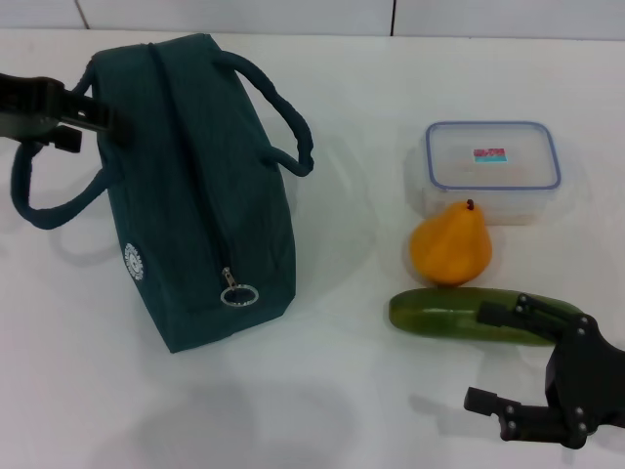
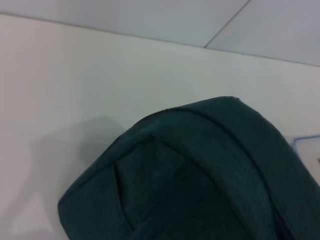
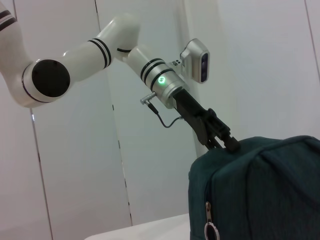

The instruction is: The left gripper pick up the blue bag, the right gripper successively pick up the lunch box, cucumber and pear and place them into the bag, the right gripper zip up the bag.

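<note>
The blue bag (image 1: 195, 195) stands on the white table (image 1: 322, 391) left of centre. It is zipped closed, with its ring zipper pull (image 1: 237, 293) at the near end. My left gripper (image 1: 68, 117) is at the bag's far left end, above the left handle (image 1: 44, 200). In the right wrist view it (image 3: 222, 141) touches the top edge of the bag (image 3: 260, 190). The lower part of the left wrist view is filled by the bag's end (image 2: 200, 185). The lunch box (image 1: 492, 166) sits at the back right, with the pear (image 1: 450, 244) in front of it and the cucumber (image 1: 469, 315) nearer still. My right gripper (image 1: 485, 357) is open beside the cucumber's near right end and holds nothing.
The bag's right handle (image 1: 283, 112) arches toward the lunch box. A bare strip of table separates the bag from the food items. The table's far edge meets a white panelled wall (image 1: 391, 15).
</note>
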You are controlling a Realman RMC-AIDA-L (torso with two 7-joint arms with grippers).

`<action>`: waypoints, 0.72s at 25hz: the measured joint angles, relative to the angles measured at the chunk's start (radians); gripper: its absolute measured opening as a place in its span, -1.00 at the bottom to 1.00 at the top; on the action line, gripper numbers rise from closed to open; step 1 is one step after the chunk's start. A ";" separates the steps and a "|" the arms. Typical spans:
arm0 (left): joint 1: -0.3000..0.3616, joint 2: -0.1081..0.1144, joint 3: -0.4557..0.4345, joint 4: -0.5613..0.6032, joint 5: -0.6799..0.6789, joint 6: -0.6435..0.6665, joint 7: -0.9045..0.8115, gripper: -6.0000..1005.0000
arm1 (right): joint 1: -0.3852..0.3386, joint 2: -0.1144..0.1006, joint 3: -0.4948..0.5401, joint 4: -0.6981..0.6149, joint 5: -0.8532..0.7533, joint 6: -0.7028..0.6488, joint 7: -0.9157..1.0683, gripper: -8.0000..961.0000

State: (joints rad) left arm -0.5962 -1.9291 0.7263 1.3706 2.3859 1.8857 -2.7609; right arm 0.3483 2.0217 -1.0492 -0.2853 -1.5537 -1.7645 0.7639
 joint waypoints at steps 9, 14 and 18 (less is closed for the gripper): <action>-0.026 -0.013 0.010 -0.044 0.002 -0.021 -0.002 0.63 | 0.000 0.000 0.000 0.005 0.000 -0.001 0.000 0.73; -0.038 -0.015 0.010 -0.062 -0.001 -0.022 -0.004 0.63 | 0.002 0.000 0.000 0.011 0.000 0.001 -0.001 0.72; -0.056 -0.021 0.007 -0.095 -0.007 -0.035 0.041 0.60 | 0.003 0.000 0.000 0.011 0.000 0.002 -0.002 0.72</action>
State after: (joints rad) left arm -0.6522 -1.9498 0.7332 1.2760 2.3792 1.8507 -2.7194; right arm 0.3511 2.0218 -1.0492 -0.2741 -1.5539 -1.7630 0.7620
